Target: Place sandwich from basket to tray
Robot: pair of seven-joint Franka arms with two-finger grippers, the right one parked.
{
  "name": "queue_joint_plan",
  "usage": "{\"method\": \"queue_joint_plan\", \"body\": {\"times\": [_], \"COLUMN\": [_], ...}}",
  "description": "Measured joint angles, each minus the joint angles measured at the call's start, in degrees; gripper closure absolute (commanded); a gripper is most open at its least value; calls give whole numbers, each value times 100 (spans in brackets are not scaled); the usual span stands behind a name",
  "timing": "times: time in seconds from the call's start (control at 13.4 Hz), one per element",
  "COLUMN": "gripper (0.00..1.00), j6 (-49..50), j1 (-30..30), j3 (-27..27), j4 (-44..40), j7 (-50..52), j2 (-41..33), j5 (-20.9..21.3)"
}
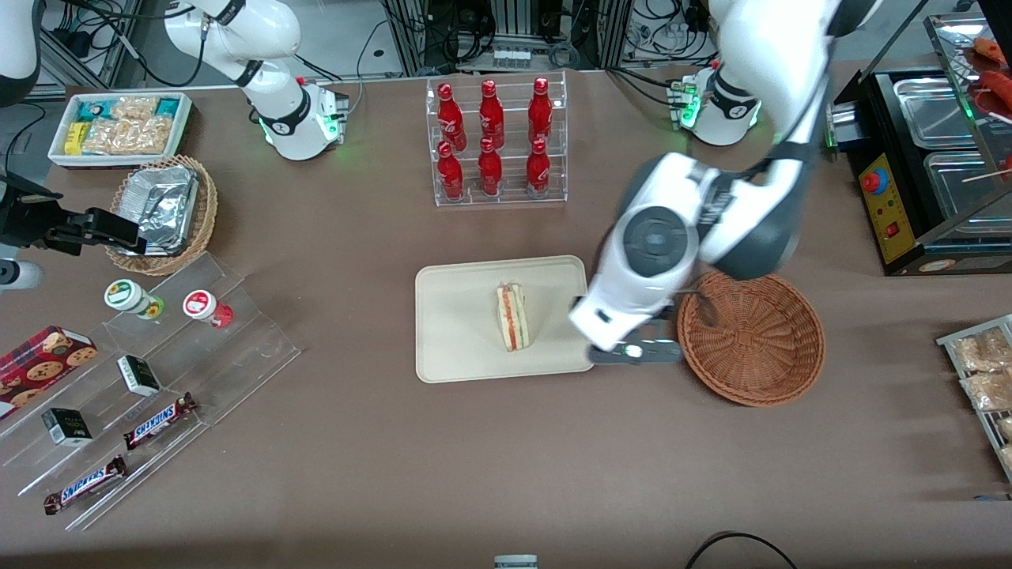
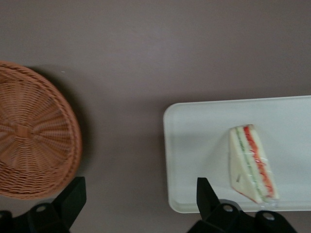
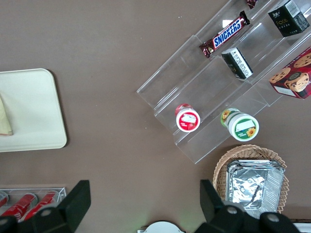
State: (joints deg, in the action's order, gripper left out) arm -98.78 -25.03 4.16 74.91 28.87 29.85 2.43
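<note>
The sandwich (image 1: pixel 513 318) (image 2: pixel 252 164), a pale wedge with red, white and green layers, lies on the cream tray (image 1: pixel 458 316) (image 2: pixel 194 141), near its middle. The reddish-brown wicker basket (image 1: pixel 751 338) (image 2: pixel 34 141) stands beside the tray, toward the working arm's end, and holds nothing. My left gripper (image 2: pixel 138 196) hangs open over the bare table between the tray's edge and the basket, with nothing between its black fingers (image 2: pixel 73 194). In the front view the arm's wrist (image 1: pixel 632 316) covers that gap and hides the fingers.
A clear rack of red bottles (image 1: pixel 496 142) stands farther from the front camera than the tray. A tan basket with foil containers (image 1: pixel 162 212), a white bin of snacks (image 1: pixel 118 126) and acrylic steps with candy bars (image 1: pixel 158 379) lie toward the parked arm's end. A black warmer (image 1: pixel 925 158) stands at the working arm's end.
</note>
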Motion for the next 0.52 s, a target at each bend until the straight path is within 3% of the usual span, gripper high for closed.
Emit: {"method": "queue_joint_plan", "body": {"times": [0.52], "gripper": [0], "j6": [47], "j1": [1352], "j3": [-8], "j4": [1314], "j7": [-1905], "j2": [-1287], "j5": [-282]}}
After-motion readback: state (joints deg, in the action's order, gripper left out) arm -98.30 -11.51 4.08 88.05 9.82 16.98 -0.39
